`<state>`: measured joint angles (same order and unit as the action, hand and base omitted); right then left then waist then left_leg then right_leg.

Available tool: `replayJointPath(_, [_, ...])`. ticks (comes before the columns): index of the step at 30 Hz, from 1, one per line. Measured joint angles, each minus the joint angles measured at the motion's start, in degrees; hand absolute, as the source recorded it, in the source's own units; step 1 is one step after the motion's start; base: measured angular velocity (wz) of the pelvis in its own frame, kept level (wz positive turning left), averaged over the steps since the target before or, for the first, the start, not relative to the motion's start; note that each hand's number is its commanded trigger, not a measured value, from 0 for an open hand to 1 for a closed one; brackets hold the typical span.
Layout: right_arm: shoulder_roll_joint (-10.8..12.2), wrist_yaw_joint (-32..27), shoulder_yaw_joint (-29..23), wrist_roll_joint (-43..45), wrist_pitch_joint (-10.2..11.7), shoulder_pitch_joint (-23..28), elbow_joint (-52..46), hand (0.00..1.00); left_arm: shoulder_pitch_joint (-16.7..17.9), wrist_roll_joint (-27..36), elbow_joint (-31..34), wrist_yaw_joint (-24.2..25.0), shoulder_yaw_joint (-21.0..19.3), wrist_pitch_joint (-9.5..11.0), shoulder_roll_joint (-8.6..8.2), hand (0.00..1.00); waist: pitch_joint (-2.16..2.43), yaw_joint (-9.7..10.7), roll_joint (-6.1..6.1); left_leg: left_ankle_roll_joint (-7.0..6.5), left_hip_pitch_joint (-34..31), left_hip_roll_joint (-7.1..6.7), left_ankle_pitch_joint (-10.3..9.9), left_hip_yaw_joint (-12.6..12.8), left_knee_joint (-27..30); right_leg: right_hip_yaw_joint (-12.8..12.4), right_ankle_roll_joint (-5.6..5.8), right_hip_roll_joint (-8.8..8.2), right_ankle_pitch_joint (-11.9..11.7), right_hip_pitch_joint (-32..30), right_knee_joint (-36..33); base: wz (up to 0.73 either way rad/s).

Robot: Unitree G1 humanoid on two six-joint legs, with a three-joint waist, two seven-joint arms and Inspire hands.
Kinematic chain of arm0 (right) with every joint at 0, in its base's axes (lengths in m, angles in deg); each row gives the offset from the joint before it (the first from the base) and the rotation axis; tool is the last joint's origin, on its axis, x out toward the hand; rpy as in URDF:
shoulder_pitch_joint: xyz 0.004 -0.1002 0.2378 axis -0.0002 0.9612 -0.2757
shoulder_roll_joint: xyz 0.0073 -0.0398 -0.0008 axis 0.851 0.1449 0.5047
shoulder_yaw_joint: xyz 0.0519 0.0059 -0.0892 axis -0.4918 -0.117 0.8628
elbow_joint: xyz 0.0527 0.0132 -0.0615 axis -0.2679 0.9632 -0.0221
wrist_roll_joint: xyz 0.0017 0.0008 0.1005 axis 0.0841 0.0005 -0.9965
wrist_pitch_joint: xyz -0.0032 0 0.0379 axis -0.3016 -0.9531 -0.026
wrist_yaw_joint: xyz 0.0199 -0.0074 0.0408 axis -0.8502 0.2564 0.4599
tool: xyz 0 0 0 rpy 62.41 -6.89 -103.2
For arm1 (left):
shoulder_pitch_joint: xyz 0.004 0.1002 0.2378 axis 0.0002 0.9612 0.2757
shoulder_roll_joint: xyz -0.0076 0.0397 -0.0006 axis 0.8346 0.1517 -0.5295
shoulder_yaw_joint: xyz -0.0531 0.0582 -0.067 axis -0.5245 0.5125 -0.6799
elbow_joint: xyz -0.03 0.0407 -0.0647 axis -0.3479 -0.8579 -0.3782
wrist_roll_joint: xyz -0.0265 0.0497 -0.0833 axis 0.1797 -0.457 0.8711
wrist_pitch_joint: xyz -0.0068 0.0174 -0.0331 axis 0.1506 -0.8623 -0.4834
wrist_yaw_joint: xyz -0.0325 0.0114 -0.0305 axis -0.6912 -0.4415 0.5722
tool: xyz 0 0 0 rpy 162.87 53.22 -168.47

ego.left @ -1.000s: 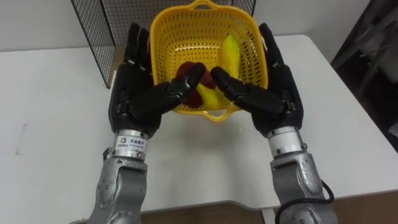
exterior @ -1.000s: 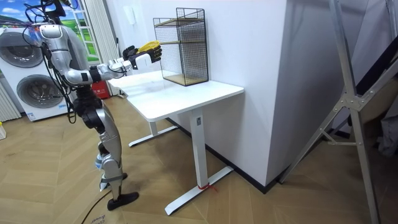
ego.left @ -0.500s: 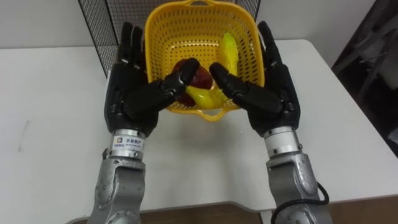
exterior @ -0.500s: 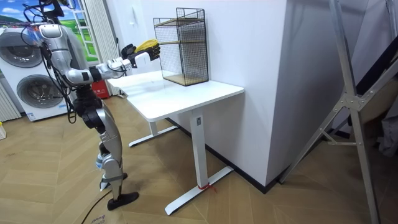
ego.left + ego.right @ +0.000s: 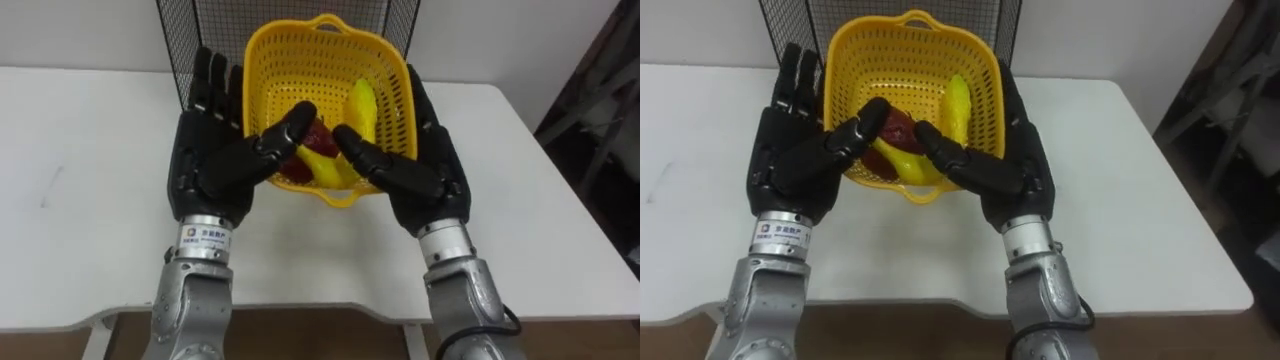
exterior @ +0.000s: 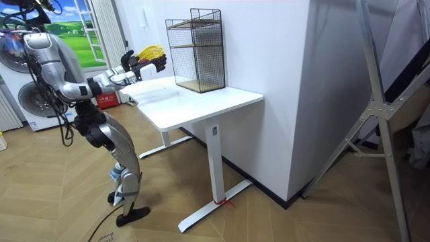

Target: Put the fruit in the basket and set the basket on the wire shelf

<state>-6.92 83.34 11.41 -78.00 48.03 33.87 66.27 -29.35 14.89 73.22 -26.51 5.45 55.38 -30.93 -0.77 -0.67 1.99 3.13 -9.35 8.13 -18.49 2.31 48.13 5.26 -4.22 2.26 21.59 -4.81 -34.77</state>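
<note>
The yellow basket [image 5: 290,70] was held between both palms, above the white bench [image 5: 90,180] and just in front of the black wire shelf [image 5: 190,40]. The left robot hand [image 5: 205,165] lay released and flat against the basket's left wall, fingers straight and thumb stretched over the near rim. The right robot hand [image 5: 430,180] pressed the right wall in the same way.

Inside the basket lay a banana [image 5: 360,105] along the right wall, a dark red fruit [image 5: 315,140] near the middle and a second yellow fruit [image 5: 325,165] at the near edge, partly under the thumbs.

A white label [image 5: 203,238] circled the left wrist, its print too small to read.

In the room view the robot stood with bent knees at the bench's end on the room view's left, arms stretched towards the shelf.
</note>
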Motion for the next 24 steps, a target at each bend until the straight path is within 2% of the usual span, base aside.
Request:
replayJointPath(1, [0.07, 0.0, 0.07, -0.31, 0.0, 0.05, 0.02, 0.0, -0.03, 0.0, -0.02, 0.03, -0.04, 0.0, 0.07, 0.0, -0.31, -0.07, 0.87, -0.13, -1.36, -0.55, 1.42, -0.2, 1.24, -1.32, -0.5, 0.28, 0.1, 0.63, 0.0, 0.2])
replayJointPath(2, [0.06, 0.0, 0.03, -0.47, 0.01, 0.11, 0.03, 0.0, -0.03, -0.12, -0.11, 0.11, 0.02, -0.01, 0.11, 0.0, -0.24, 0.47, 1.25, -0.07, -2.14, -1.63, 1.48, -0.44, 0.54, -2.31, -0.7, 0.31, 0.13, 0.69, 0.02, 0.5])
replayJointPath(3, [0.0, 0.0, -0.4, -0.43, 0.05, 0.12, 0.1, 0.0, -0.04, -0.19, -0.23, 0.48, 0.2, -0.29, 0.03, 0.0, -0.31, 1.16, 2.19, -0.09, -3.82, -3.88, 1.5, -0.68, -3.35, -4.25, -0.88, 0.19, 0.16, 0.66, 0.18, 0.54])
replayJointPath(4, [-0.1, -0.01, -0.64, -0.36, 0.05, 0.1, 0.3, 0.0, 0.0, -0.19, -0.27, 0.85, 0.3, -0.42, -0.11, 0.0, -0.25, 1.05, 2.1, -0.11, -5.43, -5.64, 1.94, -0.45, -8.63, -5.83, -0.92, 0.2, -0.09, 0.71, 0.79, 0.42])
replayJointPath(5, [-0.18, -0.01, -0.59, -0.28, -0.1, 0.22, 0.4, 0.0, 0.07, -0.19, -0.26, 0.93, 0.31, -0.43, -0.19, 0.0, -0.02, 0.98, 1.82, 0.05, -5.85, -6.16, 2.73, -0.39, -11.63, -6.37, -0.83, 0.21, -0.31, 0.79, 1.29, 0.0])
replayJointPath(6, [-0.34, -0.01, -0.35, -0.03, -0.68, 0.61, 0.4, 0.0, 0.12, -0.18, -0.26, 1.11, 0.06, -0.41, -0.2, 0.0, 0.34, 0.01, 1.12, -0.34, -6.15, -6.63, 5.15, -0.68, -17.92, -7.06, -0.76, 0.21, -0.63, 0.87, 2.03, -0.19])
replayJointPath(7, [-0.28, 0.0, -0.19, 0.0, -0.95, 0.96, 0.39, 0.0, 0.18, -0.18, -0.27, 1.15, -0.06, -0.39, -0.15, 0.0, 0.44, -0.4, 0.97, -0.75, -6.06, -6.77, 6.98, -0.8, -20.1, -7.23, -0.77, 0.13, -0.63, 1.1, 2.23, -0.33])
replayJointPath(8, [-0.32, 0.0, 0.22, -0.05, -1.18, 1.67, 0.36, 0.0, 0.54, -0.18, -0.27, 1.18, -0.09, -0.23, -0.11, 0.0, 0.73, -1.08, 0.83, -1.21, -4.81, -7.0, 9.49, -0.5, -21.4, -7.32, -0.53, -0.32, -0.48, 1.79, 2.35, -0.24])
replayJointPath(9, [-0.43, 0.01, 0.3, -0.13, -1.18, 1.91, 0.33, 0.0, 0.78, -0.13, -0.28, 1.18, -0.04, -0.3, -0.05, 0.0, 0.69, -1.11, 0.85, -2.24, -3.94, -7.16, 10.37, -0.13, -21.53, -7.21, -0.21, -0.63, -0.21, 2.76, 2.82, -0.2])
replayJointPath(11, [-1.39, 0.12, 0.34, -0.23, -1.15, 1.9, -0.1, 0.0, 1.13, -0.13, -0.27, 1.31, 0.14, -0.36, 0.1, 0.0, 0.63, -1.12, 1.43, -3.33, -3.44, -7.68, 11.42, 0.32, -21.14, -6.52, 0.42, -1.43, 0.47, 3.44, 3.16, -0.1])
replayJointPath(15, [-2.48, 1.07, 0.41, -0.1, -0.94, 1.92, -0.96, 0.0, 1.17, -0.13, -0.21, 1.34, 0.16, -0.43, 0.47, 0.0, 0.69, -0.75, 1.95, -5.33, -3.23, -9.61, 9.57, 1.63, -20.5, -6.33, 2.2, -4.03, 1.49, 4.46, 5.16, -0.06])
replayJointPath(18, [-2.48, 1.06, 0.59, -0.09, -0.84, 1.85, -0.97, 0.0, 0.74, -0.13, -0.2, 1.24, 0.13, -0.36, 0.52, 0.0, 0.55, -0.63, 2.16, -6.51, -2.9, -11.14, 7.89, 2.27, -19.83, -4.83, 3.77, -6.16, 2.35, 5.07, 4.89, -0.02])
replayJointPath(20, [-2.45, 1.06, 0.59, -0.09, -0.8, 1.76, -0.97, 0.0, 0.2, -0.13, -0.19, 1.24, 0.11, -0.29, 0.5, 0.0, 0.36, -0.6, 2.44, -7.02, -2.96, -11.87, 6.8, 2.29, -19.2, -4.3, 4.62, -6.7, 2.85, 5.06, 4.23, 0.06])
replayJointPath(22, [-2.43, 1.06, 0.56, -0.11, -0.76, 1.55, -0.97, 0.0, 0.14, -0.24, -0.2, 1.23, 0.12, -0.27, 0.53, 0.0, -0.02, -0.17, 2.66, -7.76, -3.15, -12.06, 4.49, 2.62, -17.63, -3.39, 5.3, -7.75, 3.21, 4.67, 1.45, 0.02])
replayJointPath(24, [-2.49, 1.05, 0.53, -0.11, -0.72, 1.23, -0.98, 0.0, 0.13, -0.23, -0.19, 1.23, 0.12, -0.23, 0.55, 0.0, -0.06, -0.13, 2.85, -8.35, -3.03, -12.65, 3.12, 3.04, -16.54, -3.1, 5.75, -8.4, 3.38, 3.33, -3.07, -0.06])
